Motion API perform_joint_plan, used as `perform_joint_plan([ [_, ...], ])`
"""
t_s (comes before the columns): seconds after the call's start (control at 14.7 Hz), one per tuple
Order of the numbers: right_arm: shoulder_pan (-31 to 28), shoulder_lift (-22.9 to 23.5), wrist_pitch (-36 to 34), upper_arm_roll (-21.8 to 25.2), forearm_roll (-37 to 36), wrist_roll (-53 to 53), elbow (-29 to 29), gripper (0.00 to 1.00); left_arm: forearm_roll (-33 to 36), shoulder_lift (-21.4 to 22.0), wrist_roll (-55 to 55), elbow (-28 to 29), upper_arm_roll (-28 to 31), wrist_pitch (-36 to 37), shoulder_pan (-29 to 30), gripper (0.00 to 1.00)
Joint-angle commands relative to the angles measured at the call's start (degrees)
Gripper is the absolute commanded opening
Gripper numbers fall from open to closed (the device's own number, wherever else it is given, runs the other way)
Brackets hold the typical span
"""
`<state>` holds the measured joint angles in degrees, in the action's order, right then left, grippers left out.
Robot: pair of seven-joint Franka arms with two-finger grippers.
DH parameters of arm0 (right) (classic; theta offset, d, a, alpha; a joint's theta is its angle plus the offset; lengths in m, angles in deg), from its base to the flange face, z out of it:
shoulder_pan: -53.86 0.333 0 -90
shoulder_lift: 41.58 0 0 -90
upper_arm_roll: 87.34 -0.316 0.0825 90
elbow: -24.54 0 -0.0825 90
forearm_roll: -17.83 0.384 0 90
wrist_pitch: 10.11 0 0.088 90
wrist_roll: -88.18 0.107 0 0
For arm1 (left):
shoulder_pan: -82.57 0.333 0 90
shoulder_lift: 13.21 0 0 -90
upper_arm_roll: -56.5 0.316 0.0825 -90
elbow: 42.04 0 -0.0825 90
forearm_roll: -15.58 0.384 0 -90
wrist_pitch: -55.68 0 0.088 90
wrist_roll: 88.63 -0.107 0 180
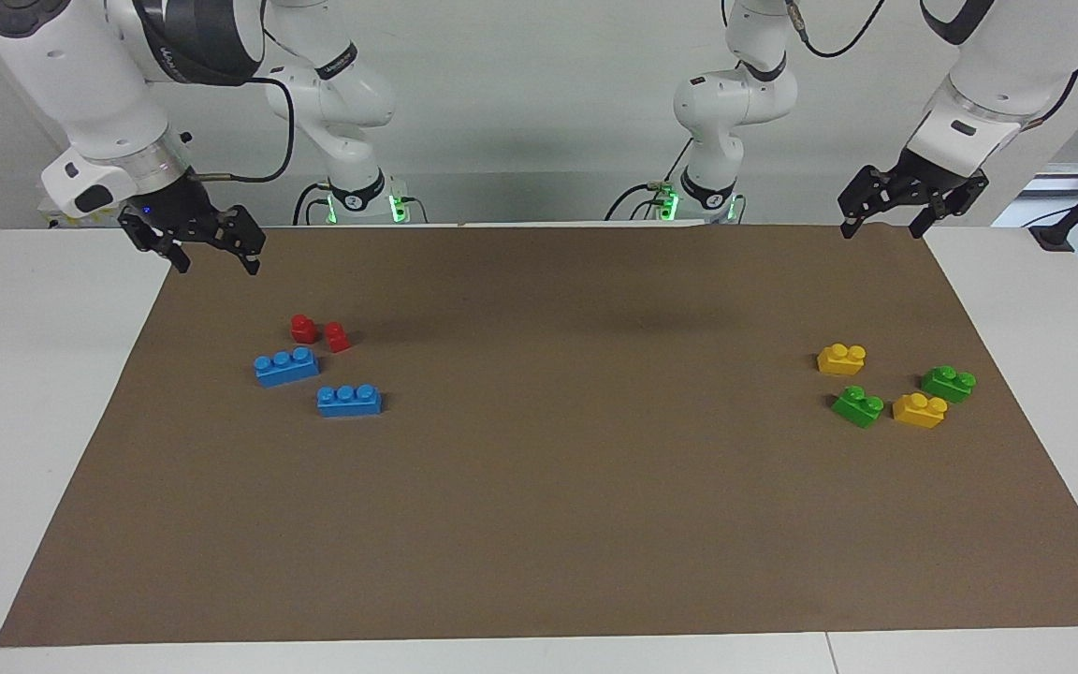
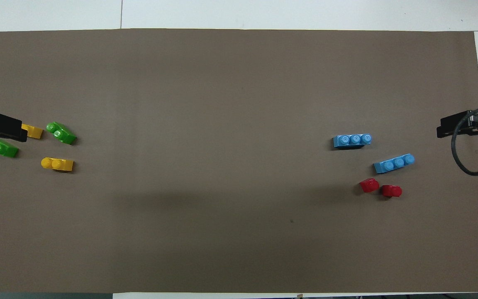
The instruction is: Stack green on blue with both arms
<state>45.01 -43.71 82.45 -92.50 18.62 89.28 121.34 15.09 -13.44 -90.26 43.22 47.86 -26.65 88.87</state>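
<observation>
Both my grippers are empty, with the small bright-green plastic two-stud brick [image 1: 857, 406] [image 2: 61, 133] sitting studs-up on the left arm's side; the sky-blue three-stud plastic brick [image 1: 349, 400] [image 2: 352, 140] lies flat on the right arm's side.

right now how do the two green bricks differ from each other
Shade: the brighter green brick is a lighter, yellower green than the darker green brick.
Place: the brighter green brick lies farther from the robots; the darker one lies nearer the left arm's edge of the mat.
Neighbours: in the overhead view the left gripper reaches in close beside the darker green brick, not the brighter one.
Shared: both have two studs, sit flat and are ungripped.
</observation>
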Motion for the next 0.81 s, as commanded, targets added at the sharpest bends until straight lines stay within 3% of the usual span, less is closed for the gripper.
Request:
perform_joint_plan([
  [0.0,-0.29,-0.07,0.43,-0.2,0.09,-0.04,0.06,1.0,0.57,1.63,-0.74,2.28,0.38,-1.34,-0.06,1.0],
  [0.54,-0.82,-0.07,0.34,0.06,0.44,-0.57,0.06,1.0,0.57,1.63,-0.74,2.2,0.38,-1.25,-0.15,1.0],
  [0.75,-0.64,-0.07,3.05,0.15,0.53,6.94,0.32,1.0,0.66,1.72,-0.56,2.28,0.47,-0.99,-0.06,1.0],
])
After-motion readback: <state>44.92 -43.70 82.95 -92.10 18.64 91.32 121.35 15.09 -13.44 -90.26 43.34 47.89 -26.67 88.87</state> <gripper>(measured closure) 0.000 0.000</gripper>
